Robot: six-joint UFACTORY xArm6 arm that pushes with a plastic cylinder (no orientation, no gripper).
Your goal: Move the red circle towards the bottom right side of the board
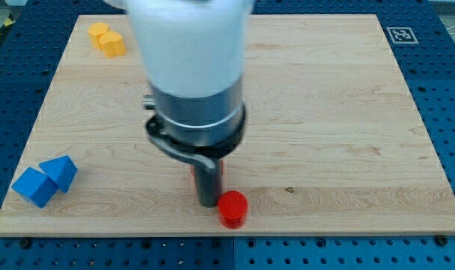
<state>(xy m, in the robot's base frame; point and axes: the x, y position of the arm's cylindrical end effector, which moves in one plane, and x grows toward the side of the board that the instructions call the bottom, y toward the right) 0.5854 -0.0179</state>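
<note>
The red circle (231, 208) lies near the board's bottom edge, a little left of the middle. My tip (208, 202) rests on the board right beside the circle's left side, touching or nearly touching it. The red star (220, 170) is mostly hidden behind the rod; only slivers show at the rod's left and right. The arm's large body covers the middle of the board, and the green blocks seen earlier are hidden behind it.
Two blue blocks (44, 180) sit together at the board's bottom left. Two yellow blocks (108, 38) sit at the top left. A black-and-white marker (399, 34) is at the board's top right corner.
</note>
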